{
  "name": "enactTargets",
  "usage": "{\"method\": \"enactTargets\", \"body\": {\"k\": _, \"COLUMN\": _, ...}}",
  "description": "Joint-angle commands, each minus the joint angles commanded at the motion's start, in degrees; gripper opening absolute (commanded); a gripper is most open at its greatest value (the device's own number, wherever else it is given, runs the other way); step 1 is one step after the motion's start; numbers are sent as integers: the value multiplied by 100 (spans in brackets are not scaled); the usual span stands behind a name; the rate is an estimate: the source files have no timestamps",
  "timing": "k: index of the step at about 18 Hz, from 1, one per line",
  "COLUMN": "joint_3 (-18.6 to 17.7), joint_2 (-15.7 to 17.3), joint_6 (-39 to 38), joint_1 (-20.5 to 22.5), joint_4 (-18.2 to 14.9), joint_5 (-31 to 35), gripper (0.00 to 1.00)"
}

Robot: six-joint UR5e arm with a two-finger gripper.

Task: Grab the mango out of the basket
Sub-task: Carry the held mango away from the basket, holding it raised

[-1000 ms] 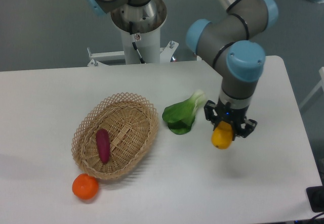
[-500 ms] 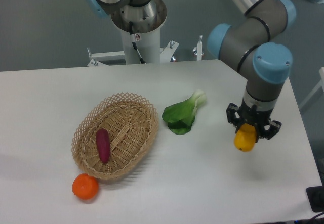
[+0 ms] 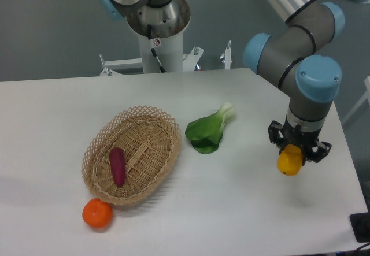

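The white table [image 3: 58, 111] carries the wicker basket [image 3: 133, 154], a green leafy vegetable [image 3: 209, 130] beside it, and an orange fruit [image 3: 97, 213] touching the basket's near rim.

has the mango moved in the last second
Yes. The mango, held in the pincer, has shifted right, further from the bok choy and toward the table's right edge.

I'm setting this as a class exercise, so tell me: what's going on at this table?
The robot arm's pincer is shut on the mango, holding it over the right side of the table, well away from the basket. Only a purple vegetable remains in the basket; an orange and a leafy green lie outside it.
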Motion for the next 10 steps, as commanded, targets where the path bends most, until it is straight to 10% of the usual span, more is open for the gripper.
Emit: {"method": "enactTargets", "body": {"k": 10, "joint_3": -70, "joint_2": 9, "joint_6": -9, "joint_1": -26, "joint_4": 0, "joint_5": 71, "gripper": 38}}
